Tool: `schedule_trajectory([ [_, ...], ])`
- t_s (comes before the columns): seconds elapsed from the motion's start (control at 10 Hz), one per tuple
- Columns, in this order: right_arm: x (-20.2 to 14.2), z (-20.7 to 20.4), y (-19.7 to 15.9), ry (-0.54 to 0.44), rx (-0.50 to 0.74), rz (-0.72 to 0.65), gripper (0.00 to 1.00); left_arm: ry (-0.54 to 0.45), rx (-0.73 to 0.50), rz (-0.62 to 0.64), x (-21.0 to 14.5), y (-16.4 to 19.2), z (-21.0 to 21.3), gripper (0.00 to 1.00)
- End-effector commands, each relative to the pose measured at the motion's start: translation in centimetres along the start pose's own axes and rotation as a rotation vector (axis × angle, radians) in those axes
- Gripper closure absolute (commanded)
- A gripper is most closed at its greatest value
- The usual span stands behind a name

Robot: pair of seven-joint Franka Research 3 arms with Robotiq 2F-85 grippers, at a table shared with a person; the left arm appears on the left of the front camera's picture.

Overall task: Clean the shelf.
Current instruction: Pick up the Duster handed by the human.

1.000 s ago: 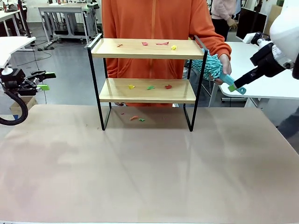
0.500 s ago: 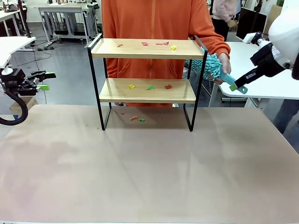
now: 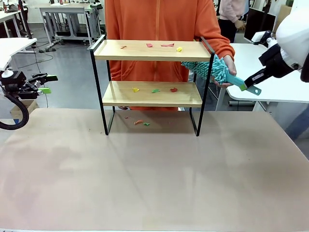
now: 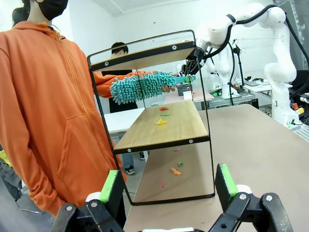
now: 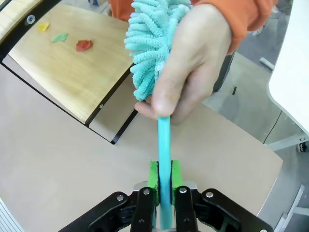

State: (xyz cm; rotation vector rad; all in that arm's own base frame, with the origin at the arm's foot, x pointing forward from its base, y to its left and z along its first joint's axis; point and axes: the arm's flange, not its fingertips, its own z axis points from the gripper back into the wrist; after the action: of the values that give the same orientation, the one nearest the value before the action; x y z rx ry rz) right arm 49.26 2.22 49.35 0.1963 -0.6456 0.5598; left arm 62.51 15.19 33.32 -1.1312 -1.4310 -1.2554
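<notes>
The shelf [image 3: 149, 50] stands at the table's far side, with small coloured scraps on both wood boards and on the table beneath. A person's hand [image 3: 229, 65] holds a teal fluffy duster [image 3: 212, 69] beside the shelf's right post. My right gripper [image 3: 247, 86] is shut on the duster's handle. In the right wrist view the green pads of my right gripper [image 5: 164, 180] clamp the handle [image 5: 164, 145] just below the hand [image 5: 193, 63]. At the far left, level with the shelf's lower board, my left gripper [image 3: 46, 83] is open and holds nothing. The left wrist view has my left gripper [image 4: 169, 186] facing the shelf's end [image 4: 164, 125].
The person in an orange hoodie [image 3: 164, 19] stands right behind the shelf. White tables stand at right [image 3: 275, 82] and far left [image 3: 9, 46]. The beige tabletop [image 3: 154, 169] in front of the shelf is bare.
My right gripper has shut on the duster's handle. The duster has shifted left, its head now reaching in under the top board. The left arm has not moved.
</notes>
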Motion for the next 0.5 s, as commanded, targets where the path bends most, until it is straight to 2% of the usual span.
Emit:
schedule_trajectory([
  [0.0, 0.12, 0.03, 0.35, 0.006, -0.038, -0.012, 1.00, 0.012, -0.002, -0.012, 0.17, -0.31, -0.13, 0.00],
  [0.1, 0.02, 0.17, 0.01, -0.008, -0.042, -0.025, 1.00, 0.012, -0.002, -0.012, 0.17, -0.31, -0.13, 0.00],
  [0.2, 0.01, 0.34, -0.55, -0.093, -0.090, 0.014, 1.00, 0.012, -0.002, -0.012, 0.17, -0.31, -0.13, 0.00],
  [0.3, 0.04, 0.11, -0.16, 0.000, -0.014, -0.001, 1.00, 0.012, -0.002, -0.012, 0.17, -0.31, -0.13, 0.00],
  [0.4, 0.04, 0.11, -0.16, 0.000, -0.014, -0.001, 1.00, 0.012, -0.002, -0.012, 0.17, -0.31, -0.13, 0.00],
])
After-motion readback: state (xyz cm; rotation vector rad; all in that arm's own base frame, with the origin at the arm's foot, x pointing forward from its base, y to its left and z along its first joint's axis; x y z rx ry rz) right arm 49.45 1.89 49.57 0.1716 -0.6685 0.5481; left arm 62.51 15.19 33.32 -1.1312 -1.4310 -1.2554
